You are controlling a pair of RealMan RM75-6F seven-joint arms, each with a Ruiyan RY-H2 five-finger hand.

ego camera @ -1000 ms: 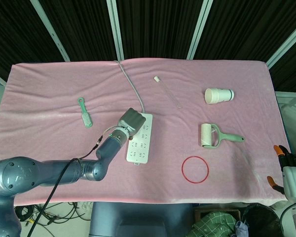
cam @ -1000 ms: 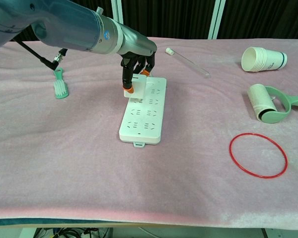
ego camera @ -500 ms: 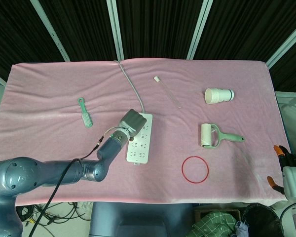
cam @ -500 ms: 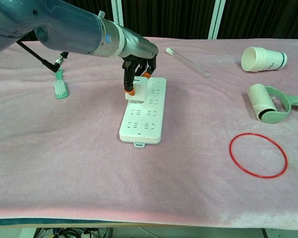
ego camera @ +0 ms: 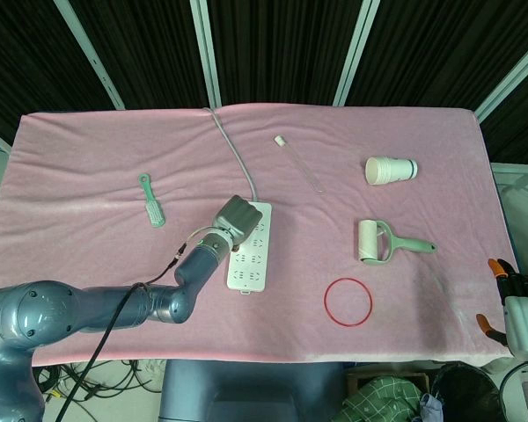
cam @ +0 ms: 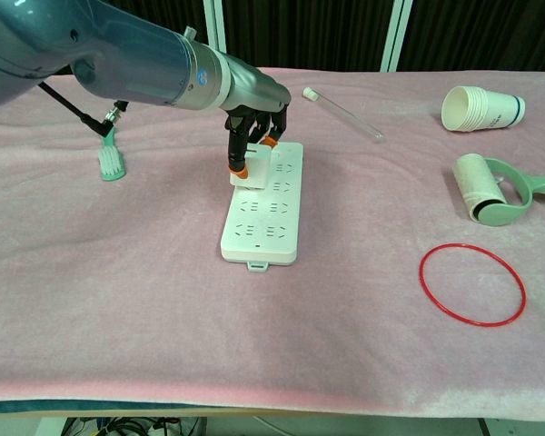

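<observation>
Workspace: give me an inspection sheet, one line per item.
Surface: pink cloth covers the table, lightly wrinkled.
Job's things: white power strip lies flat near the middle; a small white plug sits at its far end under the fingers.
Clutter: green brush, glass tube, stack of paper cups on its side, lint roller, red ring.
Hands: left hand grips the plug from above; right hand is off the table's right edge, back of the hand partly cut off.
Cables: grey cord runs from the strip to the far edge; black wire along the left arm.
Surroundings: dark ribbed panels behind; tangled cables, a green checked cloth and a black bin below the near edge.
</observation>
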